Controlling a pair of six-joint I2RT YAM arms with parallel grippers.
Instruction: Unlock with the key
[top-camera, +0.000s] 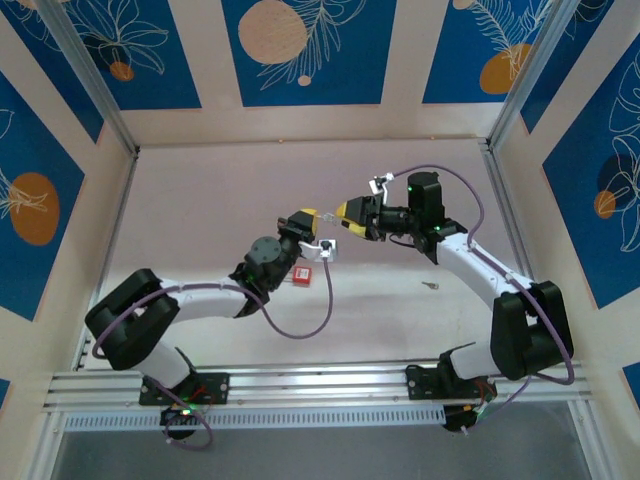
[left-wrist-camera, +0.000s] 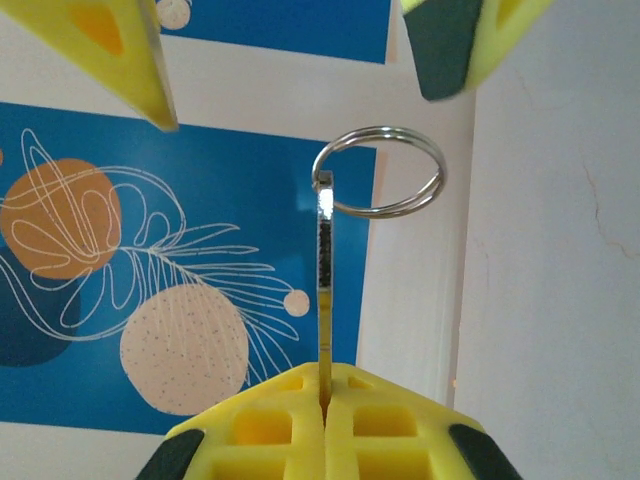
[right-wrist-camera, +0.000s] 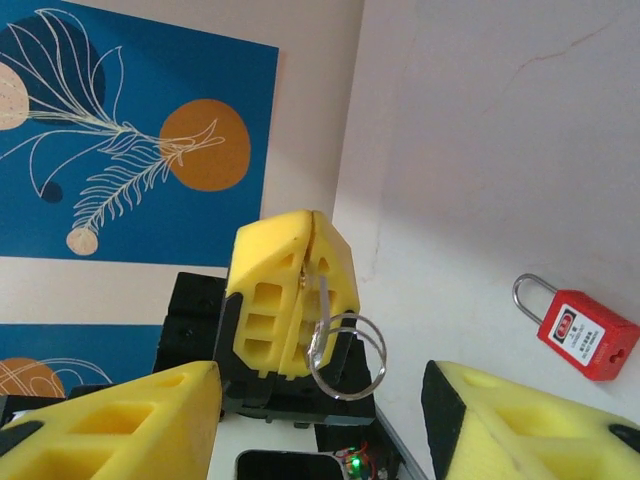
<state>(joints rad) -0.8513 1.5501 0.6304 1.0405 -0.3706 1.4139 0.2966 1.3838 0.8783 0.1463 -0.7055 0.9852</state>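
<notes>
The key (left-wrist-camera: 323, 290) sticks out level from the left gripper (left-wrist-camera: 323, 392). Its blade is pinched in the seam where the two fingers meet, and its head and the ring (left-wrist-camera: 378, 172) stick out past the fingertips. That gripper is clenched on the key and holds it in the air.

The right gripper (right-wrist-camera: 322, 385) faces the left one tip to tip. Its fingers are spread, one on each side of the ring, and touch neither the ring nor the key, so it grasps nothing. In the right wrist view the ring hangs just ahead of this gripper, between its fingertips, against the front of the left gripper.

The padlock (right-wrist-camera: 585, 332) lies flat on the table (top-camera: 400, 320), off to one side of the right gripper and down behind the left gripper's wrist. Neither gripper touches it. Its shackle looks shut, with both legs seated in the red body.

The task looks to be in its early half. The key is off the table and firmly held, and the pose suggests a handover or regrasp between the two grippers. Nothing has been done at the lock itself. The key is not near the keyhole and the padlock is not steadied. What is left is to settle the grip, bring the key to the padlock, push it in, turn it and free the shackle.
</notes>
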